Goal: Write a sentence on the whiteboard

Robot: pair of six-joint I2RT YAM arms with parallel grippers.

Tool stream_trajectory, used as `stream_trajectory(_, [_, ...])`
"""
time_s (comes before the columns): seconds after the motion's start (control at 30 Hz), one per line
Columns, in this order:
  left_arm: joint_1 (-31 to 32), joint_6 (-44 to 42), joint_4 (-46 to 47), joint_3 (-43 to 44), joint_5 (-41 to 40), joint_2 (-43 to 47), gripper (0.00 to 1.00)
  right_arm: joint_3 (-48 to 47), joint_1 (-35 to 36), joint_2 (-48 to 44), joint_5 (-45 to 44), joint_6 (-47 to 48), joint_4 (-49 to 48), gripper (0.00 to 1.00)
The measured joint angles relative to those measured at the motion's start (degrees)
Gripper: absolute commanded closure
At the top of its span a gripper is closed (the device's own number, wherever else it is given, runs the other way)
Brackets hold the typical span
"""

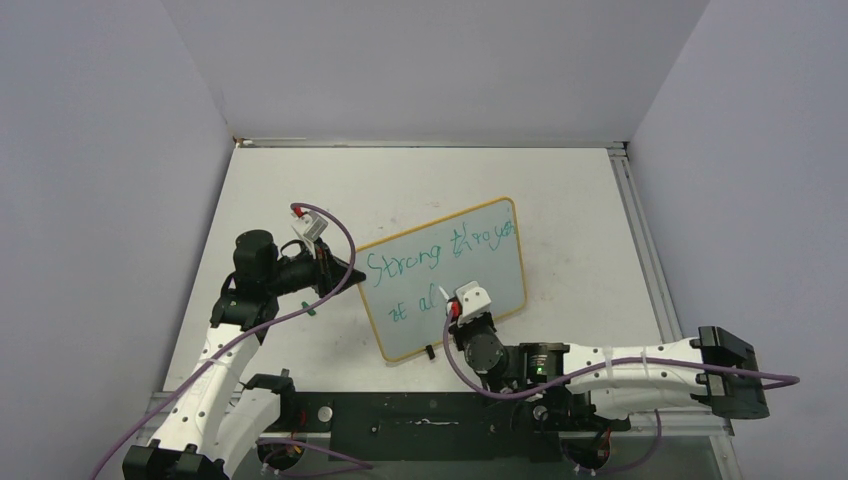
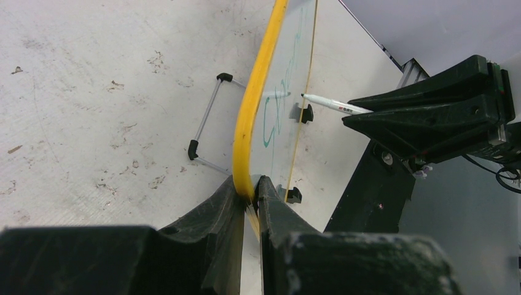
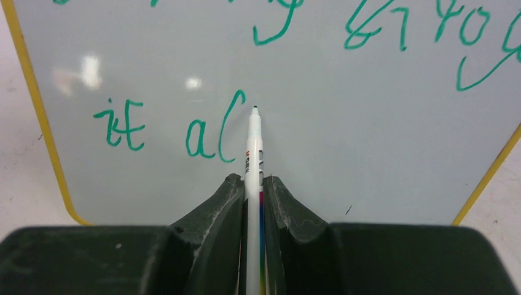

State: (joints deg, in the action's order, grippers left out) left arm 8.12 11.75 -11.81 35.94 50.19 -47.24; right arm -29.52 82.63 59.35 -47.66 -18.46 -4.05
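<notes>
**As pen hovers off board, the next letter waits just to the right**

While the table [image 1: 300,200] carries it toward the near side, the whiteboard [image 1: 480,285] stands tilted with a wire stand [image 2: 206,123] behind it. Its long axis slants from near-left to far-right between the two arms. The left gripper [image 2: 249,184] is clamped tight on the board's yellow frame at the left short edge, steadying it. The right gripper [image 3: 252,184], on the arm nearer the writing, is closed on a white marker [image 3: 253,147] whose long axis points at the board face. The sentence [image 1: 440,250] reads "Strong through" on the upper line and "it al" below. The marker's tip [image 3: 254,109] sits just right of the top of the last stroke; it hovers just off the surface. Judging by the wording, the coming stroke is a second "l", drawn downward just right of the first and within the right arm's easy reach.
</notes>
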Motion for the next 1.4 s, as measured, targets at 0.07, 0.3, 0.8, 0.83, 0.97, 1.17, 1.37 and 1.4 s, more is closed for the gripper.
stream_trajectory(0.07, [0.0,0.0,0.0,0.0,0.0,0.0,1.0,-0.04,-1.36,0.0,0.13,1.64,-1.75,0.95])
stream_trajectory(0.3, [0.0,-0.02,0.0,0.0,-0.02,0.0,1.0,-0.04,-3.54,0.39,0.57,4.37,-4.33,0.95])
stream_trajectory(0.8, [0.0,0.0,0.0,0.0,0.11,0.0,1.0,-0.04,0.76,0.66,2.08,-5.6,4.72,0.95])
stream_trajectory(0.83, [0.0,0.0,0.0,0.0,0.15,0.0,1.0,-0.04,1.01,0.92,2.05,-6.56,5.51,0.95])
stream_trajectory(0.97, [0.0,0.0,0.0,0.0,0.17,0.09,1.0,-0.04,1.38,1.55,1.99,-9.14,8.22,0.95])
stream_trajectory(1.17, [0.0,0.0,0.0,0.0,0.17,0.13,1.0,-0.04,1.44,1.55,1.31,-9.7,9.27,0.95])
stream_trajectory(1.37, [0.0,0.0,-0.02,0.0,0.17,0.17,1.0,-0.04,1.46,0.5,0.83,-7.28,8.09,0.95])
stream_trajectory(1.4, [0.0,0.0,0.0,0.0,0.17,0.17,1.0,-0.04,1.46,0.04,0.74,-7.02,7.78,0.95])
